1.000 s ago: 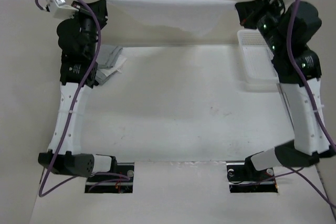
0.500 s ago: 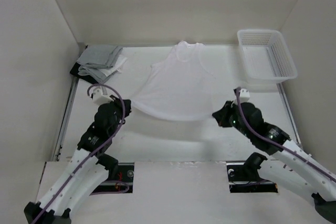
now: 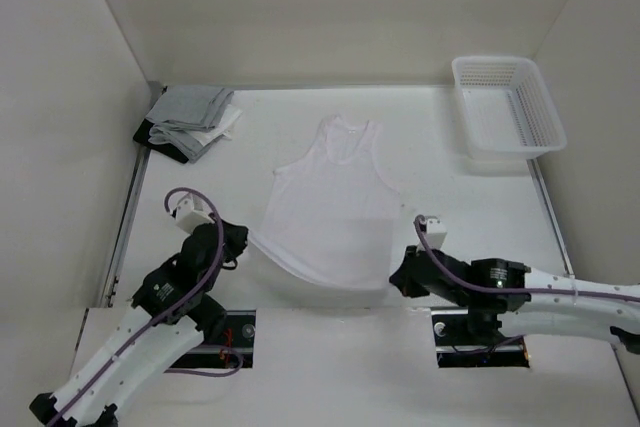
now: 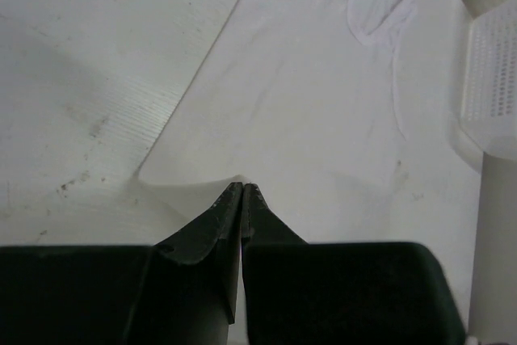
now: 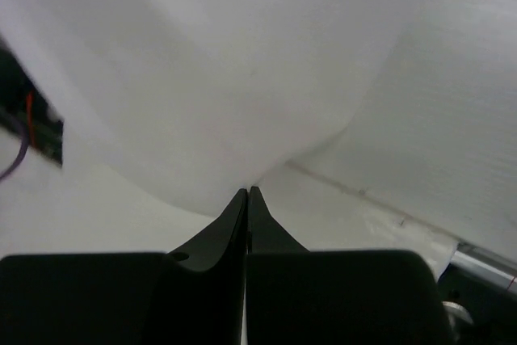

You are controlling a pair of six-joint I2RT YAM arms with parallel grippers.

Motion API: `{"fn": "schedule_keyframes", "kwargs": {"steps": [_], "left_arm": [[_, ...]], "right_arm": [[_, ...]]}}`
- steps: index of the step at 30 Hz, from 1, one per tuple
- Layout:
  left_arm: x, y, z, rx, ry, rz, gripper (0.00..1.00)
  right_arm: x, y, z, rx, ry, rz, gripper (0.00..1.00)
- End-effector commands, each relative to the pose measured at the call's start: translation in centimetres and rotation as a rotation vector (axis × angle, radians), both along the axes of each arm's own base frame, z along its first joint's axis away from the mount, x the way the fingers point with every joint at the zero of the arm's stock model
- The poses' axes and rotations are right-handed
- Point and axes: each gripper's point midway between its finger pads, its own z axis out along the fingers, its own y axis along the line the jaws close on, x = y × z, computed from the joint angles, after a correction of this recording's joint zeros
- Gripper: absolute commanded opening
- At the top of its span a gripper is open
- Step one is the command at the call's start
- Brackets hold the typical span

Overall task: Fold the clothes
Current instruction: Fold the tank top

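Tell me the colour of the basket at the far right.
The basket is white; the top view shows it best.

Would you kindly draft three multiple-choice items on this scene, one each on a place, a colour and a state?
1. The basket stands: A at the far right corner; B at the far left corner; C between the arm bases.
2. The shirt is: A red; B white; C black.
3. The left pincer and right pincer are: A both open; B one open; C both shut on the shirt's hem.
Key: A, the top view shows it far right; B, the fabric is plainly white; C, both wrist views show closed tips pinching fabric.
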Motion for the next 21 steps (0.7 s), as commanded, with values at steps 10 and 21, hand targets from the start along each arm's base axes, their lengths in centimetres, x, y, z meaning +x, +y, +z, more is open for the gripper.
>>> {"fn": "schedule_keyframes", "kwargs": {"steps": [10,21], "left_arm": [[22.8,-3.0,8.9,0.017,-0.289,0.191,0.0],[41.3,-7.4,3.8,0.014,-0.195,0.089,0.3]], "right_arm": [[28.0,-2.6,10.3,0.13,-0.375,-0.413,0.0],[47.6,-7.8,6.1,0.126,-0.284,-0.614,0.27]]}}
